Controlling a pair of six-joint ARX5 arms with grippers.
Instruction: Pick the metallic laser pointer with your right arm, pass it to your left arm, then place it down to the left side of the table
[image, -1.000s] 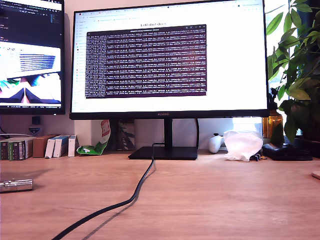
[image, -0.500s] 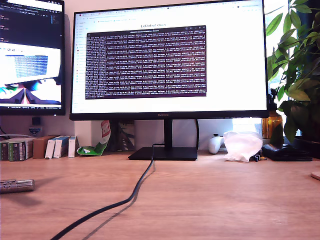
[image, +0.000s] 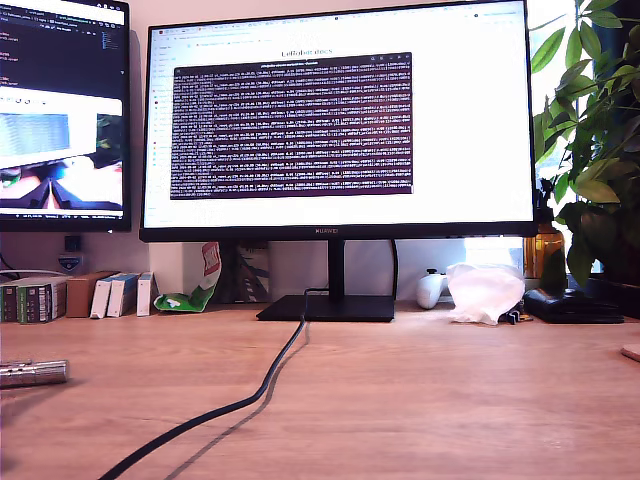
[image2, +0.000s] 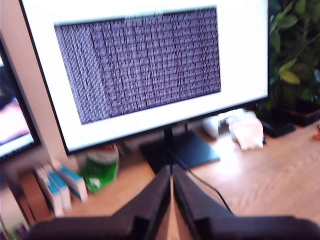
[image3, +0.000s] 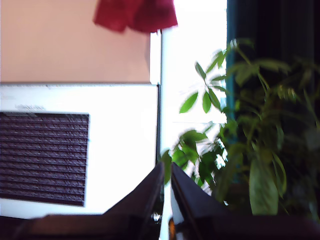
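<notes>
The metallic laser pointer (image: 33, 373) lies flat on the wooden table (image: 420, 400) at the exterior view's far left edge, a short silver cylinder with nothing touching it. Neither arm shows in the exterior view. In the first wrist view my first gripper (image2: 171, 172) is shut with nothing between its black fingers, raised above the table and facing the big monitor (image2: 145, 65). In the second wrist view my second gripper (image3: 166, 170) is also shut and empty, pointing up toward the monitor's corner and the plant (image3: 240, 150).
A black cable (image: 240, 405) runs from the monitor stand (image: 328, 305) toward the table's front. Small boxes (image: 75, 295) line the back at the exterior view's left. A white crumpled bag (image: 485, 290) and a potted plant (image: 595, 140) stand at its right.
The dark shadow beside the laser pointer is still there in the latest exterior frame. The pointer itself has settled and barely shifted.
</notes>
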